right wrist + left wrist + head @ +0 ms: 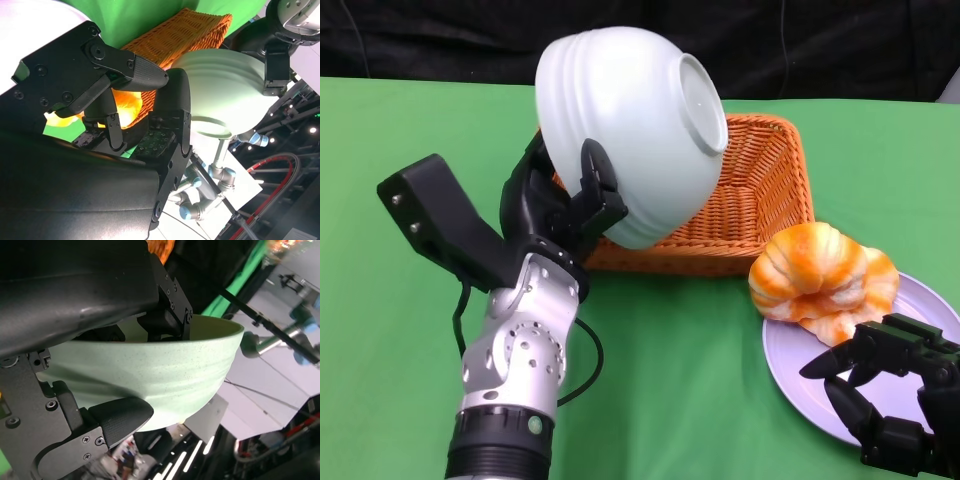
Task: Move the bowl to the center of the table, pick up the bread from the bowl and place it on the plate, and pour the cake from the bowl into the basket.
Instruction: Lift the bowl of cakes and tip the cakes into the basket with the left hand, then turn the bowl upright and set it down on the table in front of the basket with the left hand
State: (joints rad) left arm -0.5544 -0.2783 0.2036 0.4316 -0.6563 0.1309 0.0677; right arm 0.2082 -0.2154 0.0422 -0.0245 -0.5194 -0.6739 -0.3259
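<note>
Fingers of left hand (pixel 560 215) gripped pale green bowl (pixel 630 130), upended over wicker basket (pixel 750 190) just beyond. Cake unseen. Keep rim above basket. Right hand (pixel 890 385) closed, empty, beside bread (pixel 820 280) on plate (pixel 790 370).

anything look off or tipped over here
The pale green ribbed bowl is tipped nearly upside down, gripped by the left hand over the orange wicker basket. The orange-and-white bread overhangs the lilac plate's rim.
</note>
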